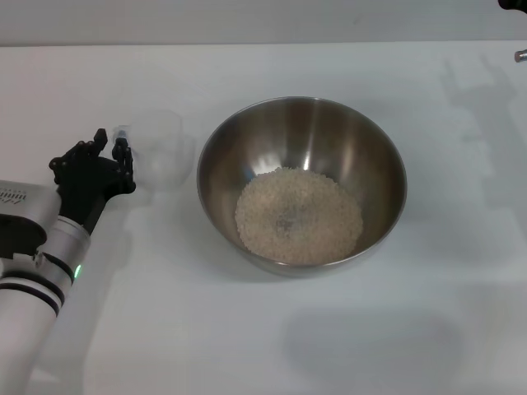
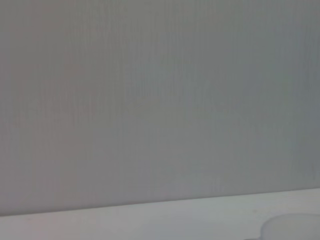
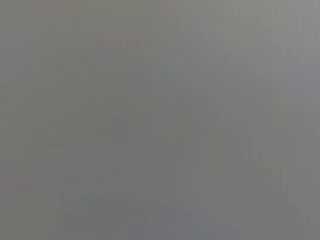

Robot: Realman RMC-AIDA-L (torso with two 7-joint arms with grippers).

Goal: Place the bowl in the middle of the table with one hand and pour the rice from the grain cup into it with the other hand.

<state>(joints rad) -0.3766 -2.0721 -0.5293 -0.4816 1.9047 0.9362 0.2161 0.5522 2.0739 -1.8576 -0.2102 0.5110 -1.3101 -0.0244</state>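
Observation:
The bowl point(image 1: 301, 183), big and shiny steel, stands on the white table point(image 1: 263, 329) near its middle. A heap of pale rice point(image 1: 298, 216) lies in its bottom. Left of the bowl the clear grain cup point(image 1: 158, 150) stands upright and looks empty; its rim point(image 2: 291, 228) shows in the left wrist view. My left gripper point(image 1: 112, 141) sits just left of the cup, at its small handle, fingers nearly closed. Of my right arm only a dark bit point(image 1: 513, 4) shows at the far right corner.
The table's far edge point(image 1: 247, 43) meets a grey wall. White tabletop stretches in front of and to the right of the bowl.

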